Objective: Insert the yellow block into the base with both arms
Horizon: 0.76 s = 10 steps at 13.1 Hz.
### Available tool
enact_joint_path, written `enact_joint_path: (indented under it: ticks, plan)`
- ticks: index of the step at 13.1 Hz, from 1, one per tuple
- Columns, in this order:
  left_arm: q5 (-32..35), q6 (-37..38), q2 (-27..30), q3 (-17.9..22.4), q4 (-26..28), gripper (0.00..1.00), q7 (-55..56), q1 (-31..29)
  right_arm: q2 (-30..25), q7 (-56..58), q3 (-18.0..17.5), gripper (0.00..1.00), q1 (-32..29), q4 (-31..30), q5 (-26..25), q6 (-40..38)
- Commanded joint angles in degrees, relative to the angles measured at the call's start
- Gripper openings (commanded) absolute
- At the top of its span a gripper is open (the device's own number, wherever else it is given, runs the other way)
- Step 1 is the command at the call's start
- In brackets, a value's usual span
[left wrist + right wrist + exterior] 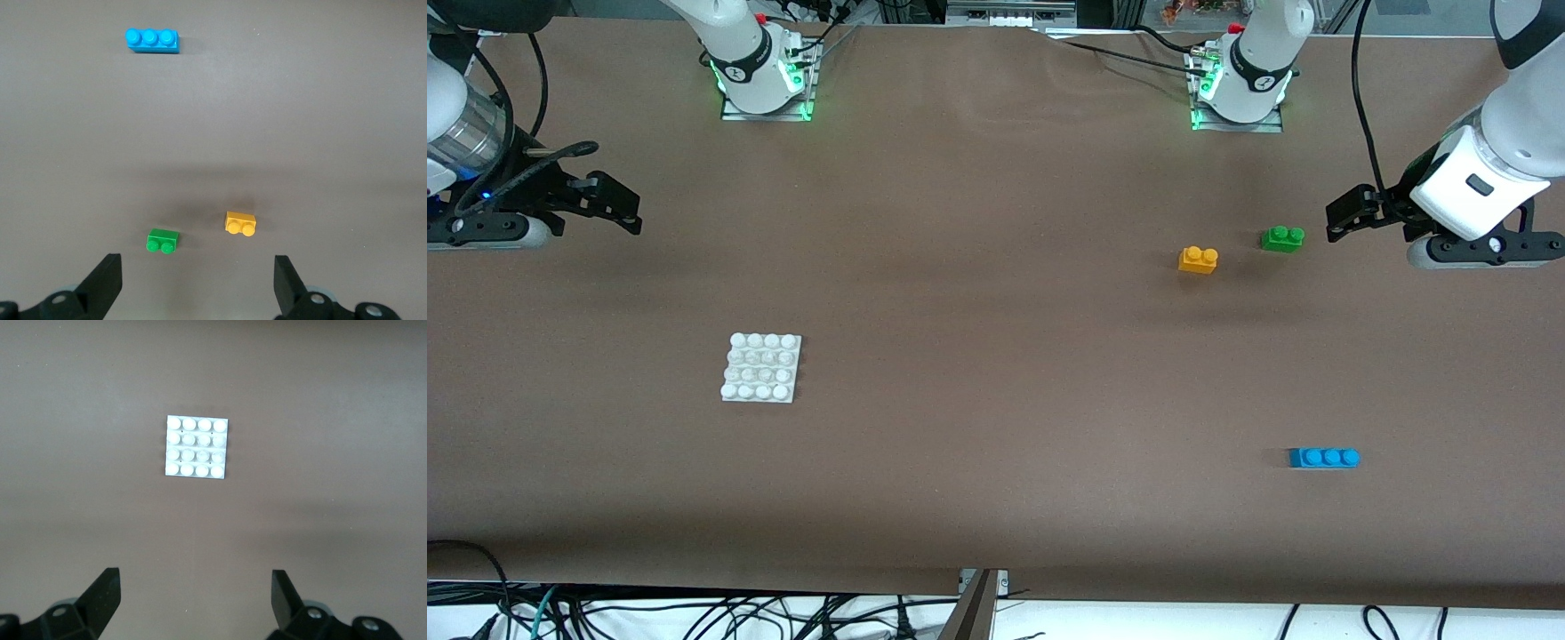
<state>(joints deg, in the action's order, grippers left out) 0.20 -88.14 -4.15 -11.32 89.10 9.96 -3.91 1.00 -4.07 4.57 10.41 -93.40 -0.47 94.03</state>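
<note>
The yellow block (pixel 1198 259) lies flat on the brown table toward the left arm's end, studs up; the left wrist view shows the yellow block (pixel 240 223) too. The white studded base (pixel 762 367) rests toward the right arm's end and also shows in the right wrist view as the base (pixel 197 446). My left gripper (pixel 1343 218) hangs open over the table at its own end, apart from the block, with nothing between its fingers (pixel 107 283). My right gripper (pixel 624 206) hangs open and empty over its end of the table, well away from the base.
A green two-stud brick (pixel 1282 237) sits close beside the yellow block, on the left gripper's side. A blue three-stud brick (pixel 1324 457) lies nearer to the front camera. Both arm bases (pixel 760 80) stand along the table's back edge. Cables hang below the front edge.
</note>
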Motion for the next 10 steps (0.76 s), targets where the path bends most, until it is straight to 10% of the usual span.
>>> enact_joint_path:
  ticks: [1, 10]
  plan:
    - [1.5, 1.4, -0.5, -0.2, -1.7, 1.0, -0.1, 0.0, -0.8, 0.2, 0.1, 1.0, -0.2, -0.7, -1.0, 0.9]
    - [1.5, 1.4, -0.5, -0.4, -1.7, 1.0, 0.0, 0.0, 3.7, 0.6, 0.3, 1.0, -0.2, -0.7, -1.0, 0.4]
